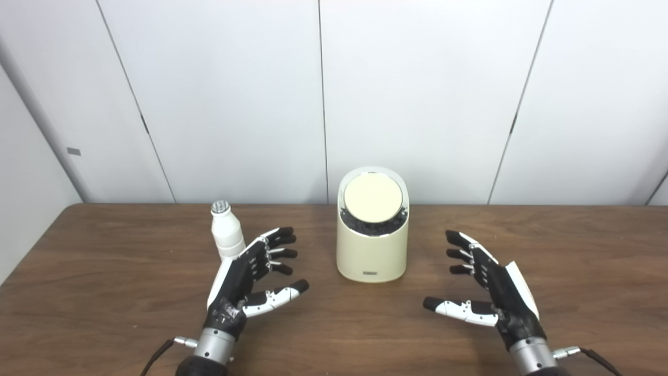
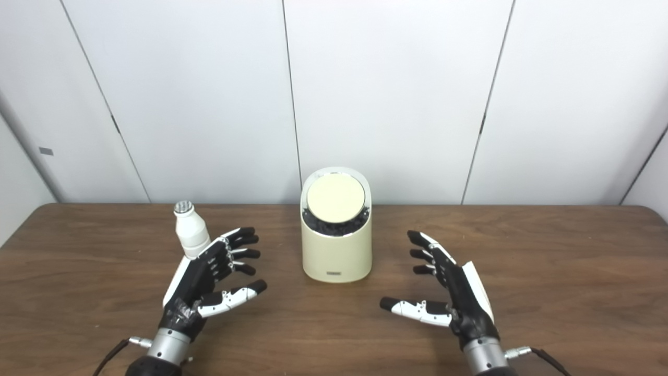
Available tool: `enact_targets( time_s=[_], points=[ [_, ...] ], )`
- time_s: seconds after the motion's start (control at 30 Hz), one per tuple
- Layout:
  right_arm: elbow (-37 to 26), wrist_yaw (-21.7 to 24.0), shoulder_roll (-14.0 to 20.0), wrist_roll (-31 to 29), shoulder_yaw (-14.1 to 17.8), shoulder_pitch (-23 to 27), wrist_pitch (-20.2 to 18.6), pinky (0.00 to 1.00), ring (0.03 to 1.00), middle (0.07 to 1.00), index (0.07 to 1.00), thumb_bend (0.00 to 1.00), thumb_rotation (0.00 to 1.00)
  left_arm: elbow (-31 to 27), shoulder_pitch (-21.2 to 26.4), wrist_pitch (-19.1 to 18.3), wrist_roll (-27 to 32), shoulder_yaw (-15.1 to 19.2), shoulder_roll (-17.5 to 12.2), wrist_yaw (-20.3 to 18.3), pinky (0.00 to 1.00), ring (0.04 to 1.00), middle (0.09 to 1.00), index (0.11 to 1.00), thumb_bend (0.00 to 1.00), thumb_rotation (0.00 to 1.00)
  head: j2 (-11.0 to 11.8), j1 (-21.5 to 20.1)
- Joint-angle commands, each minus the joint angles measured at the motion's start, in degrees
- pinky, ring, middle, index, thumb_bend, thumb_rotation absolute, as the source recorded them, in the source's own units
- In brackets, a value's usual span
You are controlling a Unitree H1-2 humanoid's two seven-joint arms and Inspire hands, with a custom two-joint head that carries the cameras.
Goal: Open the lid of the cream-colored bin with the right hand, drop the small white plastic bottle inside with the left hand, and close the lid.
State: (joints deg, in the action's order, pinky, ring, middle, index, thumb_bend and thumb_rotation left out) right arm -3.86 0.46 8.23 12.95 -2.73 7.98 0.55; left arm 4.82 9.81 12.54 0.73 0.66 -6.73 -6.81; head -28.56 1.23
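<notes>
**Q:** Bin (image 1: pixel 371 245) check first, where's it sitting for you?

**A:** Dead centre of your wooden table (image 1: pixel 104 292), a bit toward 12 o'clock from the middle. It's cream-colored and upright, and the round lid (image 1: pixel 372 196) is down in its tilted top, facing you. You can see a dark strip along the lid's lower edge, but I can't tell what that is.

**Q:** And the bottle?

**A:** Your small white bottle (image 1: pixel 226 236) stands upright at about 9 o'clock from the bin, well apart from it, silvery cap on top. Nothing's touching it as far as I can see, though your left hand (image 1: pixel 250 279) overlaps its base in both views, so I can't tell if there's contact.

**Q:** Hands?

**A:** Left hand is at roughly 8 o'clock from the bin, palm turned inward, fingers spread wide, thumb sticking out toward the middle, holding nothing. Your right hand (image 1: pixel 488 287) mirrors it at about 4 o'clock, also spread wide and empty, clear of the bin. Behind the table you've got plain white wall panels (image 1: pixel 417 94).
</notes>
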Motion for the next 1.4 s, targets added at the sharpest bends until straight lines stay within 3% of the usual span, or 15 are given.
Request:
enact_targets(
  time_s=[0.0, 0.13, 0.23, 0.5, 0.77, 1.13, 1.37],
  points=[
    [-0.64, -0.76, -0.49, -0.36, 0.11, 2.22, 3.14, 0.72, 0.823, 0.873, 0.863, 0.75, 0.26, -0.28, 1.65, 3.03, 0.40, 0.24, -0.51, 0.07, 0.60, 0.728, 0.806, 0.822, 0.65, 0.01, 0.22, 0.06],
    [-0.74, -1.43, -1.06, 0.46, 0.00, 3.99, 3.27, 0.72, 0.806, 0.872, 0.862, 0.74, 0.25, 0.19, 1.96, 3.16, -0.20, 0.04, -0.72, 0.09, 0.60, 0.721, 0.804, 0.820, 0.65, 0.01, 0.44, -0.33],
    [-1.02, -2.43, -1.06, 2.65, -0.05, 6.70, 3.37, 0.67, 0.779, 0.856, 0.856, 0.75, 0.30, 0.70, 2.23, 3.19, 0.53, 0.01, -0.75, -0.37, 0.59, 0.724, 0.804, 0.825, 0.65, 0.00, 0.68, -0.46],
    [-5.46, -1.67, -1.30, 11.26, -1.01, 15.67, -11.79, 0.71, 0.841, 0.879, 0.901, 0.81, 0.38, 2.43, 2.96, 4.72, 0.36, 0.06, -0.71, -0.32, 0.58, 0.723, 0.805, 0.823, 0.65, 0.00, 1.40, -1.03],
    [-6.09, -1.26, -0.98, 15.16, -2.37, 21.60, -18.61, 0.70, 0.846, 0.889, 0.924, 0.82, 0.42, 4.27, 3.43, 5.47, 0.47, -0.11, -0.56, -0.46, 0.59, 0.708, 0.799, 0.816, 0.66, 0.01, 1.65, -1.25],
    [-2.95, 0.59, 0.09, 18.26, -5.35, 26.62, -21.14, 0.65, 0.848, 0.925, 0.937, 0.84, 0.40, 4.85, 3.42, 5.72, 0.31, -0.25, -0.74, -0.57, 0.60, 0.716, 0.799, 0.814, 0.66, 0.02, 1.92, -1.21],
    [1.07, -0.83, -0.20, 22.25, -7.64, 30.46, -22.33, 0.72, 0.862, 0.918, 0.923, 0.91, 0.44, 4.81, 3.34, 6.13, 0.13, -0.32, -0.58, -0.40, 0.60, 0.713, 0.797, 0.811, 0.67, 0.03, 1.82, -0.68]
  ],
)
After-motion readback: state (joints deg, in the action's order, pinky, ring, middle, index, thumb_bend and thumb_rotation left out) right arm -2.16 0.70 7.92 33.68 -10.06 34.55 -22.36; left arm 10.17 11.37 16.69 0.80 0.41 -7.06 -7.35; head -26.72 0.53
